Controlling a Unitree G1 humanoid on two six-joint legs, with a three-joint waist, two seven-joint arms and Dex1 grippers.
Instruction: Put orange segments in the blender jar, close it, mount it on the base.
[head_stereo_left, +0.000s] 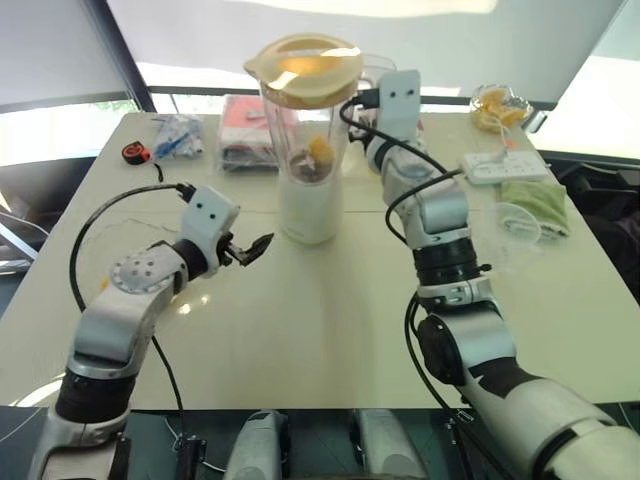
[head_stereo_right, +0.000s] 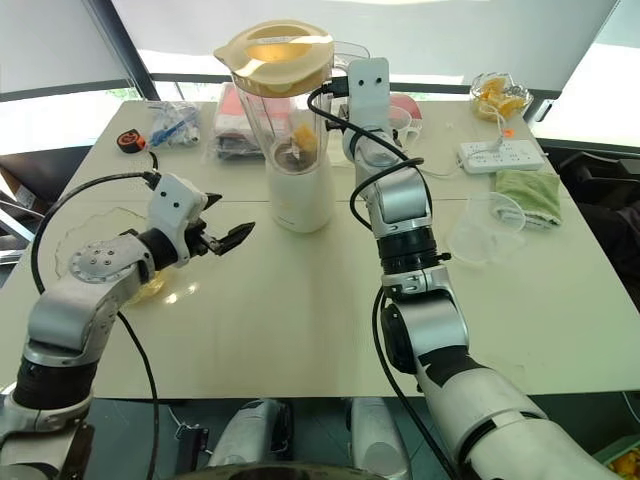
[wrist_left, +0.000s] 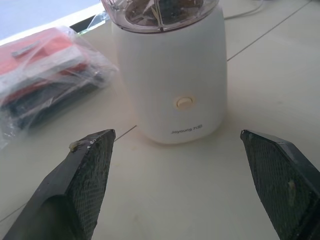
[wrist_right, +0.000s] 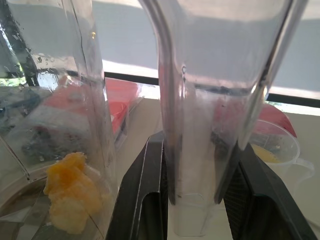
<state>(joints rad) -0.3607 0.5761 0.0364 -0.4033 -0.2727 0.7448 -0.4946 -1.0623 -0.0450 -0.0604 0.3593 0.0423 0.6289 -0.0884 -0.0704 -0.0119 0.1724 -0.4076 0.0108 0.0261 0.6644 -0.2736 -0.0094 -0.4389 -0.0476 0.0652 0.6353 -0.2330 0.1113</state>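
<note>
The blender jar (head_stereo_left: 300, 125) stands upright on the cream-white base (head_stereo_left: 310, 205) at the middle of the table. A cream lid (head_stereo_left: 303, 68) covers its top. Orange segments (wrist_right: 67, 197) lie at the bottom of the jar, by the blade. My right gripper (wrist_right: 197, 145) is shut on the jar's clear side handle (wrist_right: 200, 100), one finger on each side of it. My left gripper (head_stereo_left: 255, 245) is open and level, to the left of the base and a short way from it. In the left wrist view its fingers (wrist_left: 90, 165) frame the base (wrist_left: 175, 75) without touching it.
A glass bowl of orange pieces (head_stereo_left: 497, 105) sits at the far right. A power strip (head_stereo_left: 503, 166), a green cloth (head_stereo_left: 535, 200) and a clear measuring cup (head_stereo_right: 487, 225) lie on the right. A red package (head_stereo_left: 245, 135) and a bag (head_stereo_left: 178, 135) are behind the jar. A shallow glass dish (head_stereo_right: 95, 235) is on the left.
</note>
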